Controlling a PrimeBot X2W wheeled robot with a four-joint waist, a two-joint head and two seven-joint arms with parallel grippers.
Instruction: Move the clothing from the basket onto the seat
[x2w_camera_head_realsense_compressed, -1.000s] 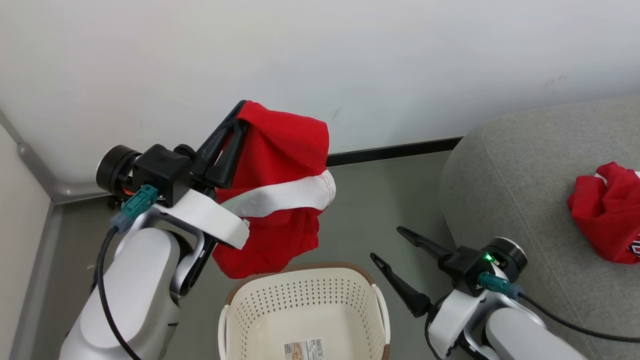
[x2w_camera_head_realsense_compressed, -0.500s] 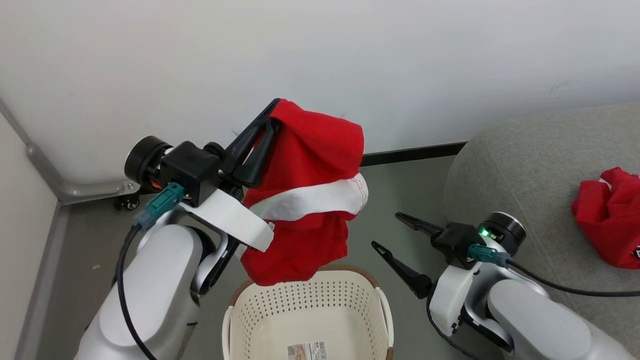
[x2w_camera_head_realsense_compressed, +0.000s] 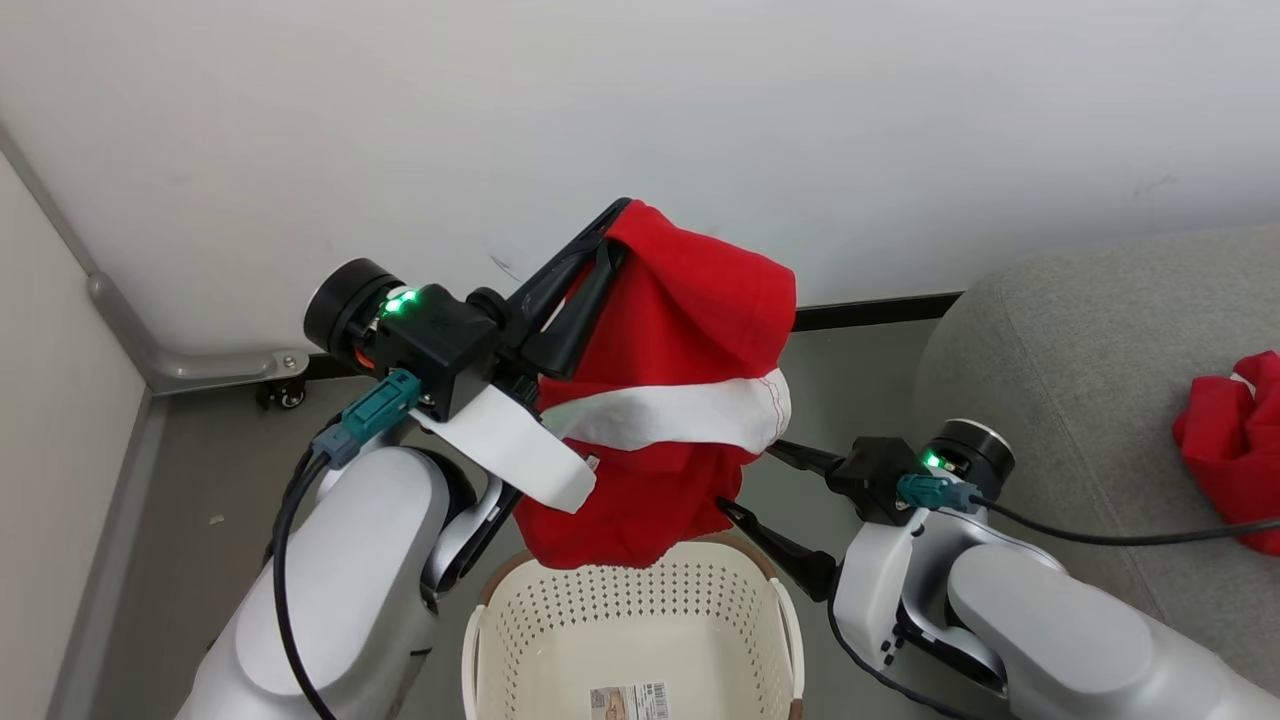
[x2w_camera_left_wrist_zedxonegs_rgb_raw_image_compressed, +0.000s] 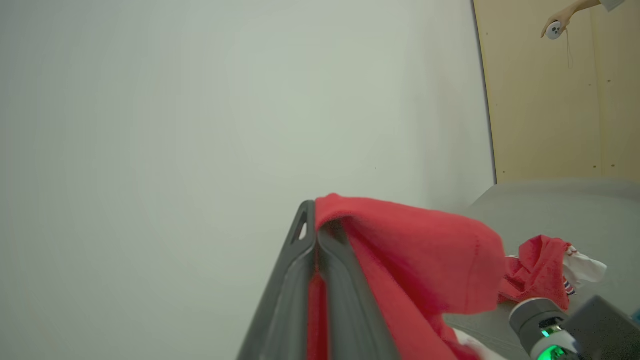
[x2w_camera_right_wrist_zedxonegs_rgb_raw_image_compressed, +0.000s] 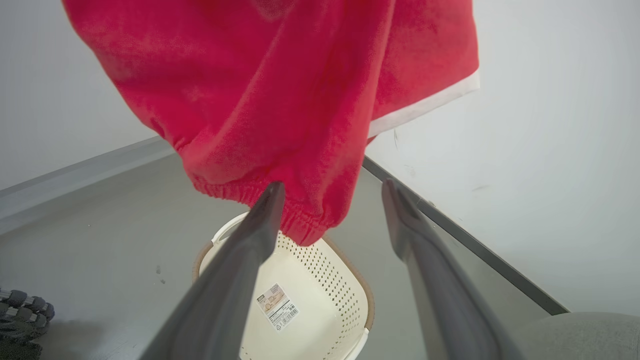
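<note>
Since the red shorts (x2w_camera_head_realsense_compressed: 690, 310) are light, limp fabric that drapes freely, a pinch on any bunched fold should hold them. Left end effector (x2w_camera_head_realsense_compressed: 608, 225) is clamped tight on the top fold, with the shorts dangling above the basket (x2w_camera_head_realsense_compressed: 640, 590), short of the sofa (x2w_camera_head_realsense_compressed: 1050, 350). Right end effector (x2w_camera_head_realsense_compressed: 746, 476) is spread wide and empty, tips at the lower hem, contact unclear.

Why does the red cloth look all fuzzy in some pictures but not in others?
Left wrist view: the cloth and the left hand sit right at the lens, so they blur. Right wrist view: the cloth is soft too and the right hand smears, while the label in the basket looks sharper. Head view: farther off, evenly lit, everything crisp.
</note>
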